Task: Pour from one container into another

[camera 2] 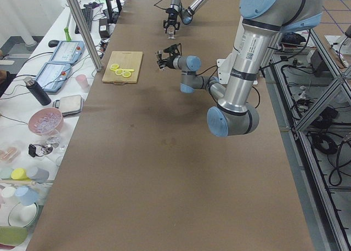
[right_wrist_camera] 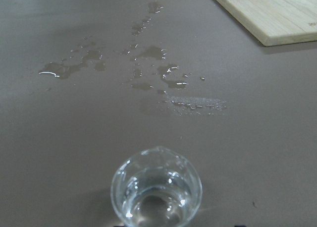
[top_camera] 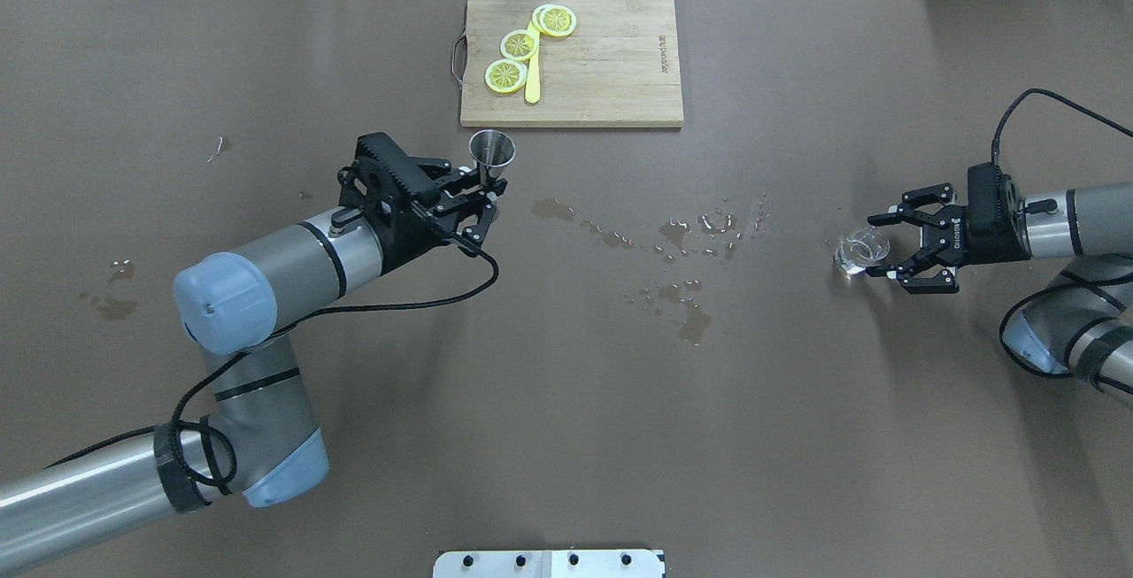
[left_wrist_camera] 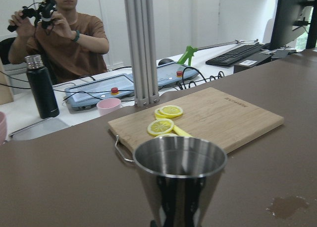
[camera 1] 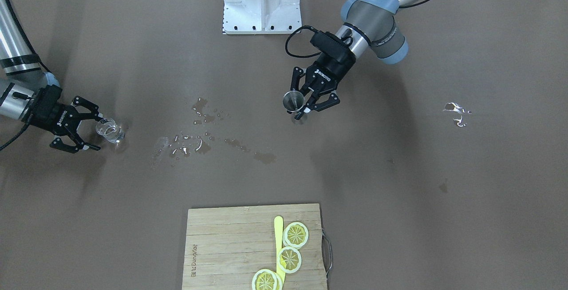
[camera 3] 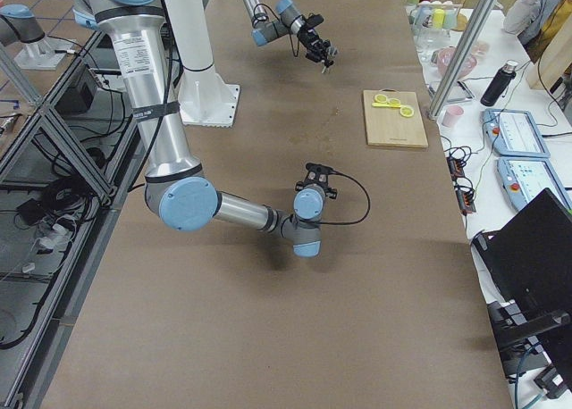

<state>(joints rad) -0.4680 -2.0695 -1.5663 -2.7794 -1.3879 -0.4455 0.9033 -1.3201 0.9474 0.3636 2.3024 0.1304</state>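
Note:
A small steel measuring cup [top_camera: 492, 151] stands upright in my left gripper [top_camera: 486, 206], which is shut on its lower part, a little left of the table's middle. In the left wrist view the cup [left_wrist_camera: 179, 180] fills the lower centre, rim up. Far to the right, a small clear glass [top_camera: 860, 250] with clear liquid in it rests on the table. My right gripper [top_camera: 876, 247] is open, with the glass between its spread fingertips and untouched. In the right wrist view the glass [right_wrist_camera: 156, 189] sits at the bottom centre.
Spilled drops and puddles [top_camera: 682, 246] lie on the brown table between the two containers. A wooden cutting board [top_camera: 611, 65] with lemon slices [top_camera: 519, 44] and a yellow knife sits at the far edge. A person [left_wrist_camera: 64, 36] sits beyond the table.

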